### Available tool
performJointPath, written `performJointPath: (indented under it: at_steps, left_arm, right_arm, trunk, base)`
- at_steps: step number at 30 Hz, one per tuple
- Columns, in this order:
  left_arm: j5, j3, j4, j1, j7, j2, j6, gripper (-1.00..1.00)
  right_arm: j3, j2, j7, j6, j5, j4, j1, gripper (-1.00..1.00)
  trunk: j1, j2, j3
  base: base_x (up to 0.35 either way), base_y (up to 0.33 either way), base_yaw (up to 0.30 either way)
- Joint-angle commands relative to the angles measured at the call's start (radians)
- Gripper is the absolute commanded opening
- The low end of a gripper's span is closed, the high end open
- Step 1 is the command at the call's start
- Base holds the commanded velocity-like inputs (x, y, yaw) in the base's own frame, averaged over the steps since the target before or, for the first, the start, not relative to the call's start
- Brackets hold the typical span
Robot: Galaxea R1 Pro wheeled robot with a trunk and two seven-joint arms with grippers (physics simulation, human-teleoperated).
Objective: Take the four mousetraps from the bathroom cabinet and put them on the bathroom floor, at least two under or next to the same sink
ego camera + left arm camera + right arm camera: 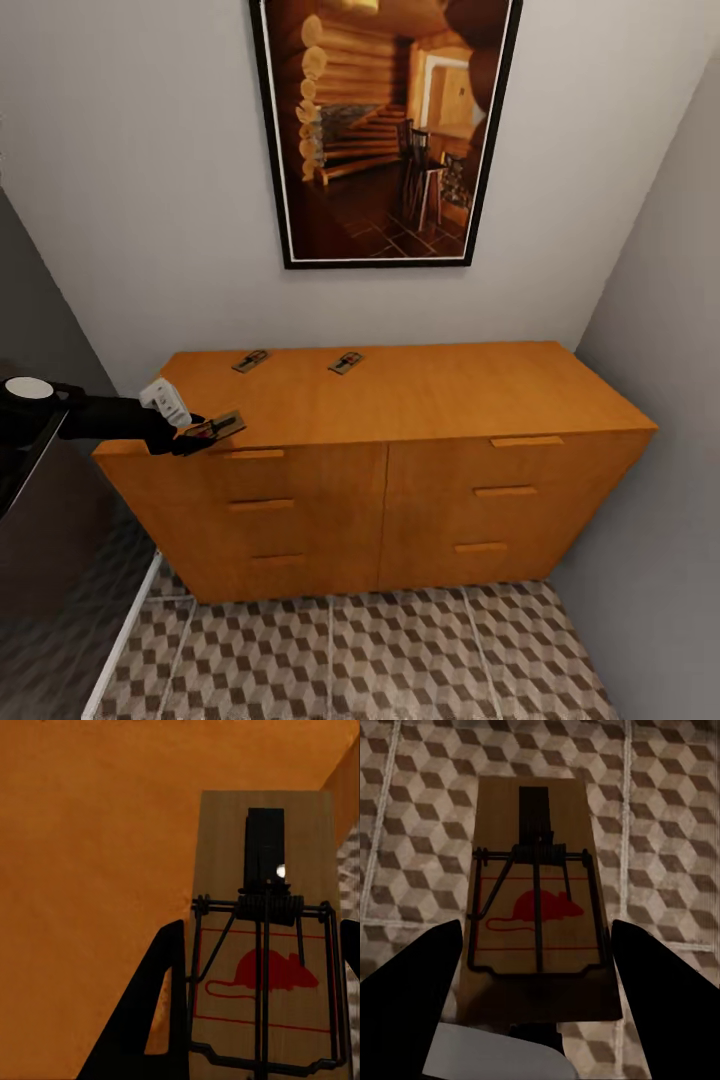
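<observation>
My right gripper [536, 945] holds one mousetrap [534, 900], flat over the cube-patterned bathroom floor [660, 810]. Its fingers [412, 997] are closed on either side of the board, gripping it. That trap hangs above the tiles.

My left gripper [195, 438] is pinched on a second mousetrap [218, 428], fingers [142, 1020] against the board's long edges. It sits at the front left corner of the cabinet [400, 400], trap sticking out just over the top's front edge.

Two more mousetraps lie on the cabinet top near its back edge, by the wall [130, 200]: the left one [250, 361] and the middle one [346, 363], apart from each other. Rest of the top is bare wood.

All drawers [505, 491] look closed. Cabinet fills the alcove; its right end sits near the grey side wall [670, 300]. Open tile in front. Framed picture [385, 130] hangs above.
</observation>
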Motion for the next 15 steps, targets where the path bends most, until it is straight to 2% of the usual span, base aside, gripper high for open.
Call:
performJointPath:
  at_steps: [1, 15]
  left_arm:
    - [-0.007, -0.001, -0.001, -0.001, -0.005, 0.000, 0.006, -1.00]
    - [-0.006, -0.003, 0.008, -0.001, -0.003, 0.000, 0.005, -1.00]
  right_arm:
    - [0.001, 0.000, 0.000, -0.003, 0.004, 0.001, -0.001, -1.00]
    - [0.001, -0.002, -0.003, -0.003, 0.004, 0.000, -0.001, -1.00]
  trunk:
    - [-0.001, -0.001, -0.001]
    - [-0.001, -0.001, -0.001]
  base:
    - [-0.270, -0.214, 0.000]
    - [-0.278, -0.206, 0.000]
